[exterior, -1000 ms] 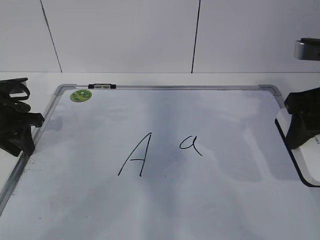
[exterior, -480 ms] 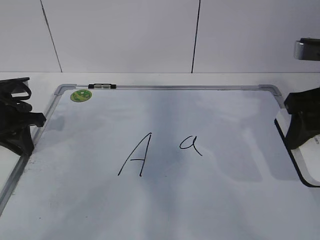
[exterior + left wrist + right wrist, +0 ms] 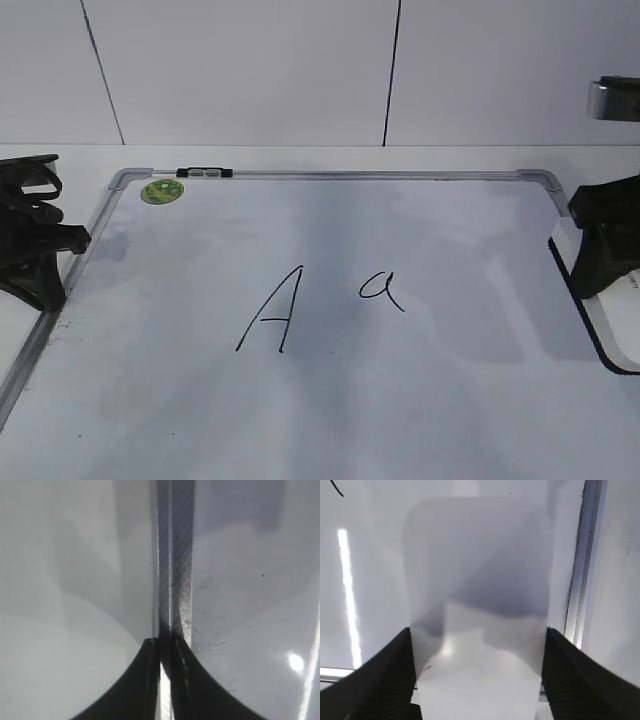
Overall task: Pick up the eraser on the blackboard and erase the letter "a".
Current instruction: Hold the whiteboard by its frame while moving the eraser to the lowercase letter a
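The eraser [image 3: 612, 318], a white block with a black base, is above the right edge of the blackboard [image 3: 350, 175]. My right gripper [image 3: 603, 262] sits over it. In the right wrist view both fingers of the gripper [image 3: 477, 647] press the eraser's [image 3: 480, 595] sides, and it is lifted off the board. The letter "a" [image 3: 382, 290] is near the board's middle, right of a larger capital "A" [image 3: 272, 312]. My left gripper [image 3: 55, 268] is shut and empty over the board's left frame [image 3: 175, 555], as the left wrist view [image 3: 164, 647] shows.
A round green magnet [image 3: 162, 191] sits at the board's far left corner. A small black and grey clip [image 3: 204, 172] is on the top frame. The right frame rail [image 3: 582, 580] runs beside the eraser. A white wall stands behind the table.
My left gripper shifted very slightly at the board's left edge. The right gripper, eraser and letters look unchanged.
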{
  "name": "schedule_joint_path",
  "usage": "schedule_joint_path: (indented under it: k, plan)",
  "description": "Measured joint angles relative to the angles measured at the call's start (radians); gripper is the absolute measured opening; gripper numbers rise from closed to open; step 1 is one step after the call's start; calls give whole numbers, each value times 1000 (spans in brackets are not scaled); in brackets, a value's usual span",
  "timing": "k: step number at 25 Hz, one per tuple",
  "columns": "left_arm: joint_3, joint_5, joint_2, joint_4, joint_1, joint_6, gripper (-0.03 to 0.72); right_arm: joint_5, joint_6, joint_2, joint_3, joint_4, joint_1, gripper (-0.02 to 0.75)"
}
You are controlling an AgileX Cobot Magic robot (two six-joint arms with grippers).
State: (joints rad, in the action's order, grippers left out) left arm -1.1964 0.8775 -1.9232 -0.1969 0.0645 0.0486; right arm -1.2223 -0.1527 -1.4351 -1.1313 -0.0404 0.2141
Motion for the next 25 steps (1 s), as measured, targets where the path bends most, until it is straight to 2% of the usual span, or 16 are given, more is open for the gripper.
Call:
schedule_joint_path:
  k: [9, 18, 25]
  plan:
    - [0, 0, 0, 0, 0, -4, 17, 0, 10, 0, 0, 0, 0, 557]
    - [0, 0, 0, 0, 0, -4, 17, 0, 16, -110, -31, -2, 0, 557]
    - [0, 0, 0, 0, 0, -4, 17, 0, 16, -228, -185, 40, 85, 557]
